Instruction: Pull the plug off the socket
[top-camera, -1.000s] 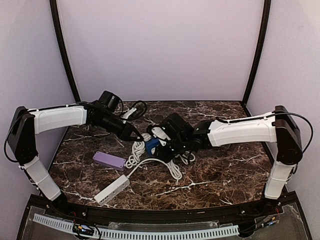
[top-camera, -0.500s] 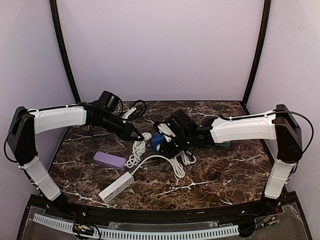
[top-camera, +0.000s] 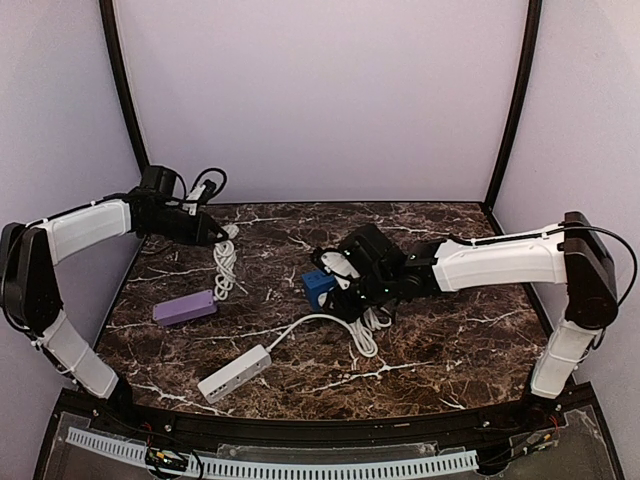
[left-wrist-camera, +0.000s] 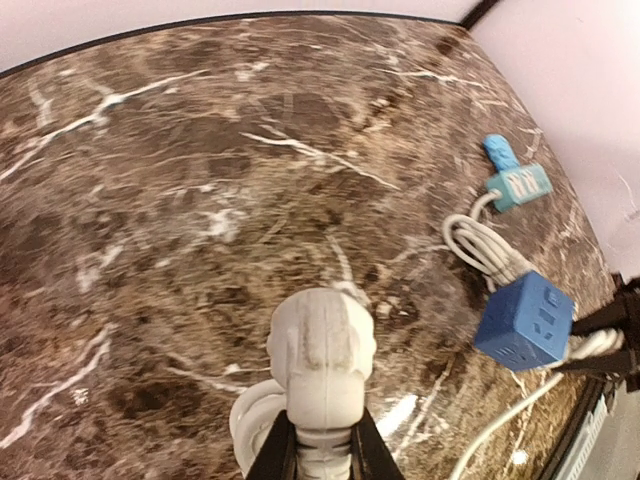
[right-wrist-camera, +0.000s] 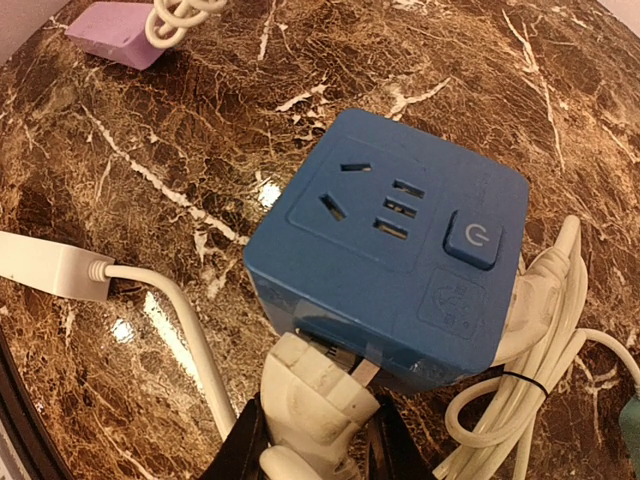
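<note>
Pulling looks done: the plug (left-wrist-camera: 322, 350) is clamped in the left jaws, well apart from the socket (right-wrist-camera: 390, 260), whose second plug (right-wrist-camera: 315, 400) is pinched by the right jaws; setting down is called for.

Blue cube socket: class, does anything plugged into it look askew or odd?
Yes. In the right wrist view, the white plug at the blue cube socket's lower edge sits tilted and partly out, a bare prong showing.
</note>
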